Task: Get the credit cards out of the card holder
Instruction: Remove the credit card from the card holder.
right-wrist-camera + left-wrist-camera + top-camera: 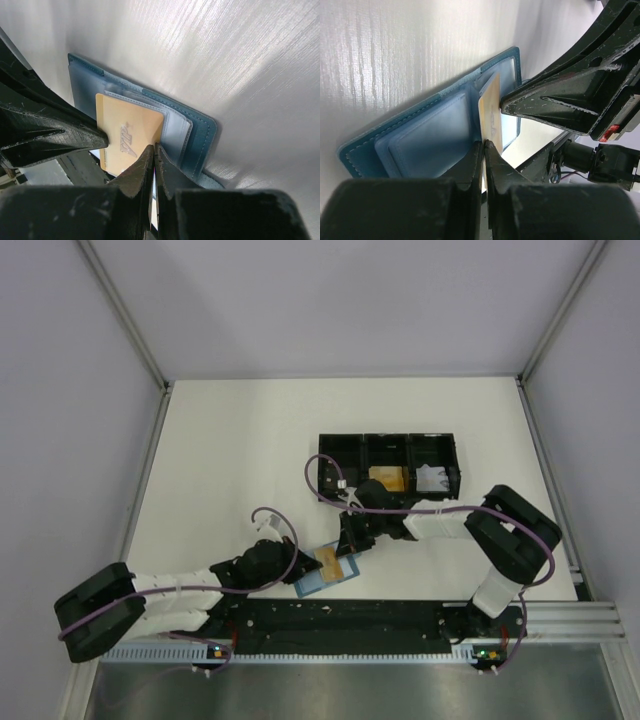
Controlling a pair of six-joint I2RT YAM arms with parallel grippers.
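The teal-blue card holder (312, 584) (420, 140) (202, 135) lies open on the table near the front edge. An orange-gold credit card (331, 561) (490, 107) (125, 132) sticks partway out of its pale blue slots. My left gripper (300, 568) (484, 144) comes from the left, its jaws almost together with the card's edge between them. My right gripper (350, 545) (154, 146) comes from the right. It is shut, and its tips rest at the card's opposite corner, against the holder's inner leaf. No black card shows.
A long black three-compartment tray (340, 452) stands behind the grippers. An orange card (386, 478) lies in its middle compartment and a white wad of paper (433, 478) in its right one. The black base rail (330, 618) runs just in front of the holder.
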